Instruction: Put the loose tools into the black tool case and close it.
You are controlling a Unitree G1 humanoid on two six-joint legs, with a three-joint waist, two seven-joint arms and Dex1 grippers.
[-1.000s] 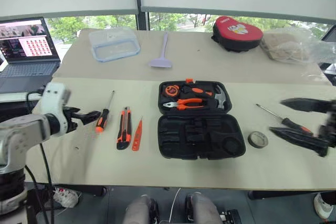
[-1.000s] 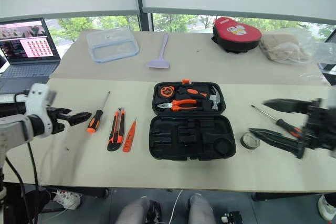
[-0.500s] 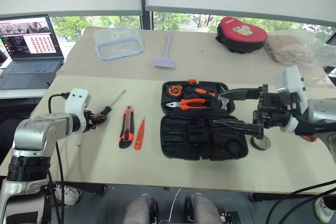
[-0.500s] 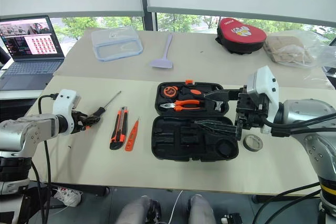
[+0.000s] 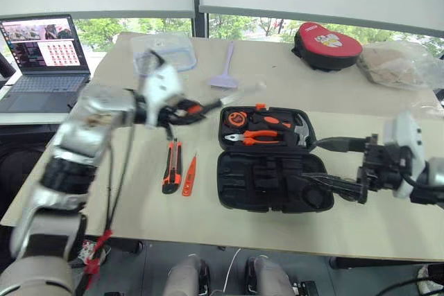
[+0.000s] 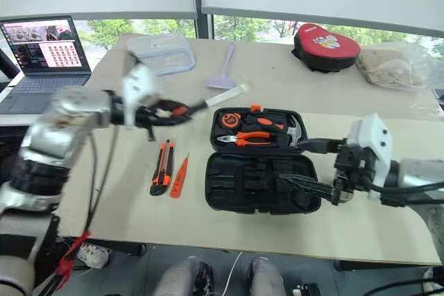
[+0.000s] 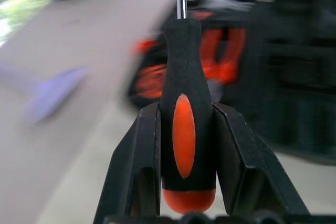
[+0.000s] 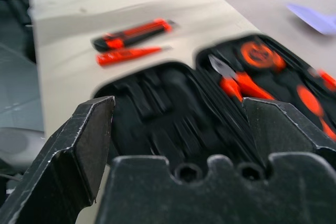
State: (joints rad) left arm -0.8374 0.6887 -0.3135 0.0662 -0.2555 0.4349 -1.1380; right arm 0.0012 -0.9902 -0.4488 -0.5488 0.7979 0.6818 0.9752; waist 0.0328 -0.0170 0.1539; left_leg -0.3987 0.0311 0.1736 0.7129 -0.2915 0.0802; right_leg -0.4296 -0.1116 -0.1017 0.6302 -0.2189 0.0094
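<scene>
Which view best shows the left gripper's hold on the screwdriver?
The left wrist view: the screwdriver handle sits clamped between both fingers of the left gripper, shaft pointing away. Both eye views show it blurred, held above the table left of the black tool case.

A: Bare table (image 5: pixel 132 192) lies left of the utility knife (image 5: pixel 168 166) and tester pen (image 5: pixel 189 175).
B: The right gripper (image 5: pixel 326 164) (jaws wide) blocks the open tool case (image 5: pixel 270 185) from the right.

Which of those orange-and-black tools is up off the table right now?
The screwdriver, clamped by its handle in the left gripper and held in the air. The utility knife and tester pen lie flat on the table.
</scene>
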